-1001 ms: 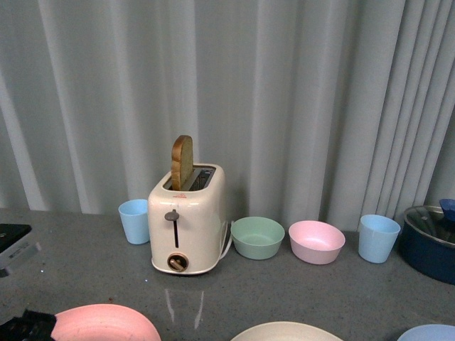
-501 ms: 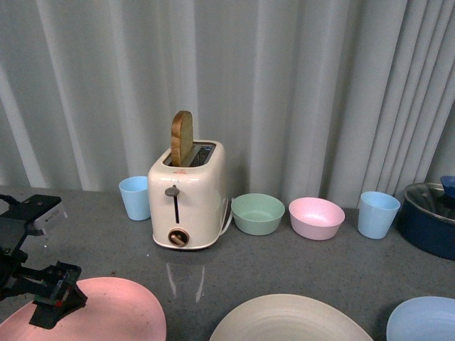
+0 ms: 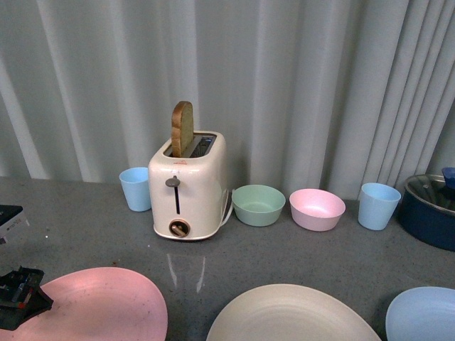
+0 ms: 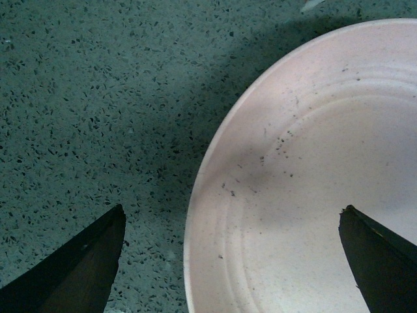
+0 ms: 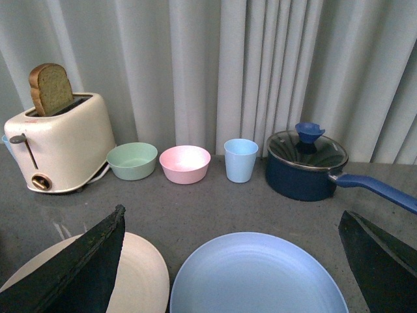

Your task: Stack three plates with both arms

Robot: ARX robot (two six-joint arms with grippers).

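Since 0.5 s ago left gripper (image 4: pixel 232 210) dropped lower and moved left, now at pink plate's (image 3: pixel 99 305) left rim, near-left corner of countertop (image 3: pixel 320 256). Fingers (image 4: pixel 78 261) spread: 1 over bare counter, 1 over plate, rim between. Cream plate (image 3: pixel 291 316) mid near edge. Blue plate (image 3: pixel 423 316) near-right corner, under right gripper's (image 5: pixel 231 214) spread fingers. Risk: shallow rim slips the pinch, or a finger shoves the plate sideways.

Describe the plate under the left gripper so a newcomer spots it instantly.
Start at the toaster at the back of the grey counter, then come forward and left to the near edge. The plate there, by the left gripper, is pink with dark specks; its neighbours are a cream plate and a light blue plate.
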